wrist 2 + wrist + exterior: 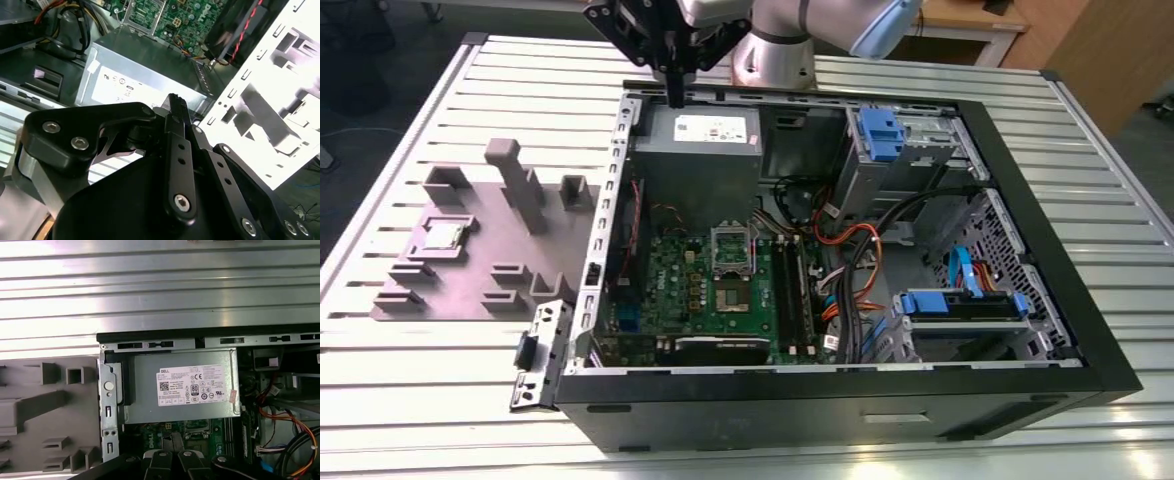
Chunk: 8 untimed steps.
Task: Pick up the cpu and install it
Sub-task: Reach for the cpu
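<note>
Exterior view: the gripper (678, 97) hangs over the far edge of the open computer case (827, 415), above the power supply (698, 150), its fingers drawn together with nothing between them. The cpu (444, 235) lies flat in a recess of the grey fixture (480, 295) on the tabletop (400, 400), outside the case toward the exterior view's left and well apart from the gripper. I judge the recess keeps it square for pickup. The socket frame (731, 250) sits on the motherboard inside the case. Second wrist view: the gripper (176, 102) shows its fingers closed against each other, with the power supply (145, 65) beneath. First wrist view: the gripper (173, 457) points at the power supply (150, 385), with the fixture (50, 405) beside the case.
</note>
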Tool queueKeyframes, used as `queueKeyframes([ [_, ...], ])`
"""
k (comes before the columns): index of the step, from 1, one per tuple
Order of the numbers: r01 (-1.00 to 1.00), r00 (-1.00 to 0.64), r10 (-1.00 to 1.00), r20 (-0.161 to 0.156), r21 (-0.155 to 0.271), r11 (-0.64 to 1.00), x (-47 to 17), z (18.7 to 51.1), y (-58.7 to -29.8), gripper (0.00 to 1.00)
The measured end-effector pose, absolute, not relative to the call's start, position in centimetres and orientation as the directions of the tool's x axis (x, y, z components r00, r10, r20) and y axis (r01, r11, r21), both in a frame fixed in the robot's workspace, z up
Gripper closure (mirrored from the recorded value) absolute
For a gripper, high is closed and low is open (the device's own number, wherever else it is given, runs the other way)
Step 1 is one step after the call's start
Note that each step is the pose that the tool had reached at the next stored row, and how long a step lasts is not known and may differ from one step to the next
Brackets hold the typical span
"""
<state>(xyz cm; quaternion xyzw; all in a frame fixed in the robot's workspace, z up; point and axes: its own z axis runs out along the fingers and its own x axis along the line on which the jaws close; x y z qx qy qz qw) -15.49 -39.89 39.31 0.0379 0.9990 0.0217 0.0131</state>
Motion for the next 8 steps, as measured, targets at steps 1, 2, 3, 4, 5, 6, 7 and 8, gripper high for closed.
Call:
queueKeyframes([
  [1, 0.075, -0.997, 0.076, -0.024, 0.044, 0.996, -15.63, 39.31, -39.9, 0.89],
  [2, 0.075, -0.997, 0.076, -0.024, 0.044, 0.996, -15.76, 39.3, -39.9, 0.89],
  [3, 0.075, -0.997, 0.076, -0.025, 0.044, 0.996, -15.85, 39.29, -39.89, 0.89],
  [4, 0.075, -0.997, 0.076, -0.025, 0.045, 0.996, -15.91, 39.29, -39.89, 0.89],
  [5, 0.075, -0.997, 0.076, -0.025, 0.044, 0.996, -15.92, 39.29, -39.89, 0.89],
  [6, 0.075, -0.997, 0.076, -0.024, 0.044, 0.996, -15.95, 39.29, -39.89, 0.89],
  [7, 0.075, -0.997, 0.076, -0.024, 0.044, 0.996, -15.98, 39.29, -39.89, 0.89],
  [8, 0.075, -0.997, 0.076, -0.024, 0.044, 0.996, -15.98, 39.29, -39.89, 0.89],
])
